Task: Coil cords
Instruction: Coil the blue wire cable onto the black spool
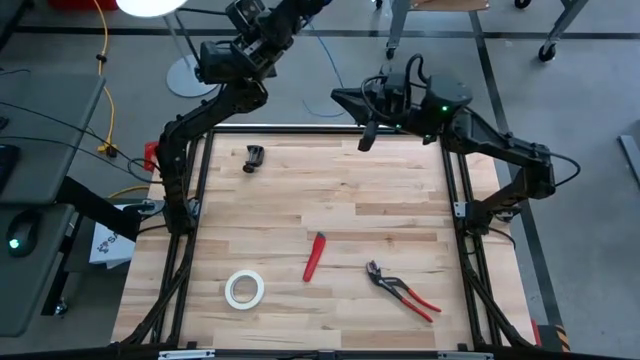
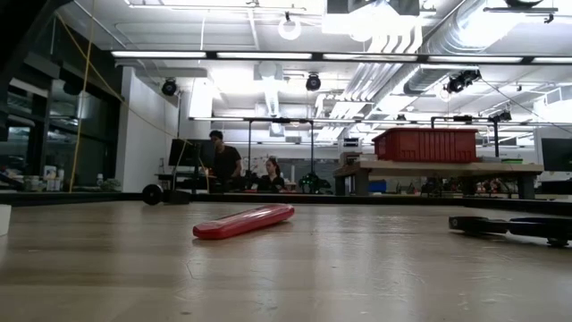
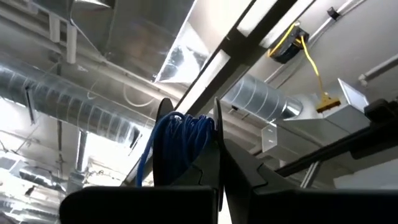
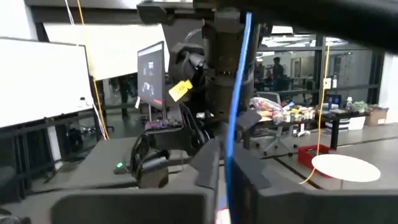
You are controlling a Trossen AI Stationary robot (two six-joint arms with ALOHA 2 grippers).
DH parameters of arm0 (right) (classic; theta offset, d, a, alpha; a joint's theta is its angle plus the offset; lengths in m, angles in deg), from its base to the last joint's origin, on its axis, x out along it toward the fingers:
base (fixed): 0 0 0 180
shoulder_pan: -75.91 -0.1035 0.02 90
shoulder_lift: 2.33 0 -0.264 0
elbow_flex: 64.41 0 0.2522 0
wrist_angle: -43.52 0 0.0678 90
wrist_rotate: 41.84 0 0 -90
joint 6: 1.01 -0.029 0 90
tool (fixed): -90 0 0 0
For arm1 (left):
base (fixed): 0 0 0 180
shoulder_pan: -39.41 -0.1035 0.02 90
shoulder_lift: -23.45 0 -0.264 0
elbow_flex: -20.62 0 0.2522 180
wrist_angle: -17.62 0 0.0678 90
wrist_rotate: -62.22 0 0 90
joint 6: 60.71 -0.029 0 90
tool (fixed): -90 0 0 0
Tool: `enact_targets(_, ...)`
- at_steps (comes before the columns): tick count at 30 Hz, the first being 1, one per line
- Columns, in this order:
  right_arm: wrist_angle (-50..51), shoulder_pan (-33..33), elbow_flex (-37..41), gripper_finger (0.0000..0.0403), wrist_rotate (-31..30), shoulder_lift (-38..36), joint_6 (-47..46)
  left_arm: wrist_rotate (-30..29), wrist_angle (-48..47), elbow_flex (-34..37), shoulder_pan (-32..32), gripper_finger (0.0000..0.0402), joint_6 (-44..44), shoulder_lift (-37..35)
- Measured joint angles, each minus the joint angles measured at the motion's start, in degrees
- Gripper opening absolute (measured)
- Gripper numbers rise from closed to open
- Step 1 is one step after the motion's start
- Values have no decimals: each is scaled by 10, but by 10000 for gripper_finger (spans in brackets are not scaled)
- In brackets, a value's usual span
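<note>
My left gripper (image 1: 282, 14) is raised beyond the table's far edge, pointing steeply up. It is shut on a small black spool (image 3: 165, 112) wound with thin blue wire (image 3: 181, 138). From the spool the wire (image 1: 328, 58) runs down to my right gripper (image 1: 343, 97), which points level toward the table's left, above the far edge. The right wrist view shows that wire (image 4: 239, 87) rising straight up from between the nearly shut fingers of my right gripper (image 4: 227, 163), in front of the left arm. The low view shows neither gripper. My left gripper pinches the spool's edge between its two fingers, with the fingers pointing up. The spool is lifted clear, high above the table. My right gripper pinches one strand of the blue wire (image 4: 231, 146) between its two fingers, coming level from the table's right. The strand crosses the fingers and runs up straight, drawn taut toward the spool.
On the wooden table (image 1: 330, 200) lie a small black clamp (image 1: 254, 158) at the far left, a red-handled tool (image 1: 314, 256) in the middle, red-handled pliers (image 1: 402, 291) near right and a white tape roll (image 1: 244, 288) near left. People sit in the room beyond (image 2: 223, 165).
</note>
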Motion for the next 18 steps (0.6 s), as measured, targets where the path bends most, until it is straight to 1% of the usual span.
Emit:
enact_targets(5,2,-5,0,2,-5,0,16,24,-2,0,-13,0,-7,-9)
enact_targets(8,7,-5,0,1,-5,-2,16,44,-4,0,-26,0,-7,-17)
enact_targets(11,10,-5,0,1,-5,-8,16,58,-28,0,-39,0,-21,-26)
enact_targets(14,14,-5,0,0,-5,-15,15,74,-78,0,-54,0,-56,-40)
enact_targets(18,19,-5,0,0,-5,-20,16,73,-177,0,-70,0,-117,-65)
